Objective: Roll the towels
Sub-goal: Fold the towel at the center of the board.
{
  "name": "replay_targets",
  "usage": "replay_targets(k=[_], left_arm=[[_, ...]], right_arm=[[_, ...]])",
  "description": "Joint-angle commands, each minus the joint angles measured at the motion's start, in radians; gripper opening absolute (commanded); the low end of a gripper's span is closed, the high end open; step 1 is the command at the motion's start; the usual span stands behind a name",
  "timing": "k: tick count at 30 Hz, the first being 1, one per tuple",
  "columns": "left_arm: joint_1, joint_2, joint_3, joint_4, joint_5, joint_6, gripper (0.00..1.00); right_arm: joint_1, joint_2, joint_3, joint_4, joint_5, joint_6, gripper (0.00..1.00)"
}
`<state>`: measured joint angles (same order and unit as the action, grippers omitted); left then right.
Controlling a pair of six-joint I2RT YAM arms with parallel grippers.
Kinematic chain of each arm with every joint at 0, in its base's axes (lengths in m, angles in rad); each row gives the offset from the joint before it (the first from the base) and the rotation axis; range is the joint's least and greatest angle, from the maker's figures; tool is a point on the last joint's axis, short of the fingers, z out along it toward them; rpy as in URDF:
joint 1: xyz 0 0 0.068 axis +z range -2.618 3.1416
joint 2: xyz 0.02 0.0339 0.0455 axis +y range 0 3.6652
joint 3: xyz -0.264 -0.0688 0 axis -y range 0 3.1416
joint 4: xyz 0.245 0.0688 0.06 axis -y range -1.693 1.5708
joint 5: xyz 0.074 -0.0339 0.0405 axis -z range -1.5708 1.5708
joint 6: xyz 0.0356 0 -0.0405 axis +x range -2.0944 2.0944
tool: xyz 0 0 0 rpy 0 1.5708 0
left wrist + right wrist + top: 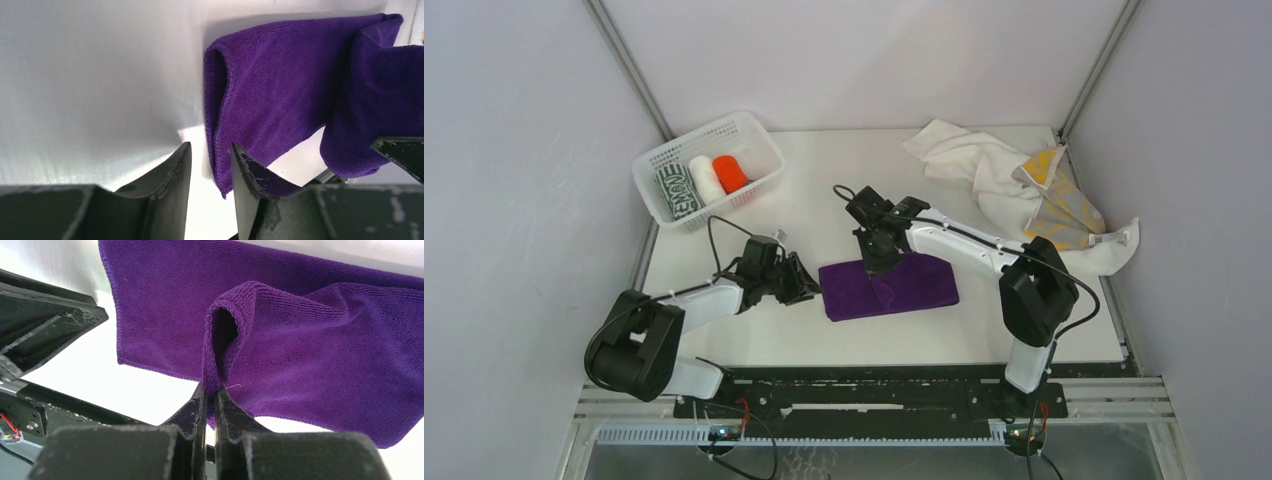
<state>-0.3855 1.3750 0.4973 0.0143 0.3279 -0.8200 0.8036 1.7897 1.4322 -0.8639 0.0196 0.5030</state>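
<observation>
right gripper: clamped tight on a pinched-up fold of the purple towel; fold stands up between the fingertips
left gripper: fingers parted, nothing between them; low over the table, at the purple towel's left edge; the towel corner overlaps one finger in the left wrist view, contact cannot be told
purple towel: mid-table, folded flat; top layer's left end lifted where it is pinched
basket: white mesh, far left corner; holds three rolled towels side by side
green-and-white towel: rolled, leftmost in basket
white rolled towel: middle of basket
orange-red towel: rolled, rightmost in basket
white loose towel: crumpled, far right of table
yellow-and-grey towel: crumpled, lying on the white loose towel
</observation>
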Motion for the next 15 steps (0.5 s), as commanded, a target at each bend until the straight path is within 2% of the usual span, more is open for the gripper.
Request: replay_targets(k=[1, 9, 15], left_arm=[[-0.012, 0.019, -0.027, 0.064, 0.022, -0.020, 0.38], [-0.020, 0.028, -0.031, 0.075, 0.023, -0.021, 0.28], [-0.026, 0.036, -0.027, 0.075, 0.023, -0.019, 0.26]], right_arm=[[0.025, 0.018, 0.066, 0.025, -0.011, 0.065, 0.00], [0.053, 0.091, 0.158, 0.007, -0.018, 0.085, 0.00], [0.060, 0.162, 0.204, 0.005, -0.015, 0.093, 0.00]])
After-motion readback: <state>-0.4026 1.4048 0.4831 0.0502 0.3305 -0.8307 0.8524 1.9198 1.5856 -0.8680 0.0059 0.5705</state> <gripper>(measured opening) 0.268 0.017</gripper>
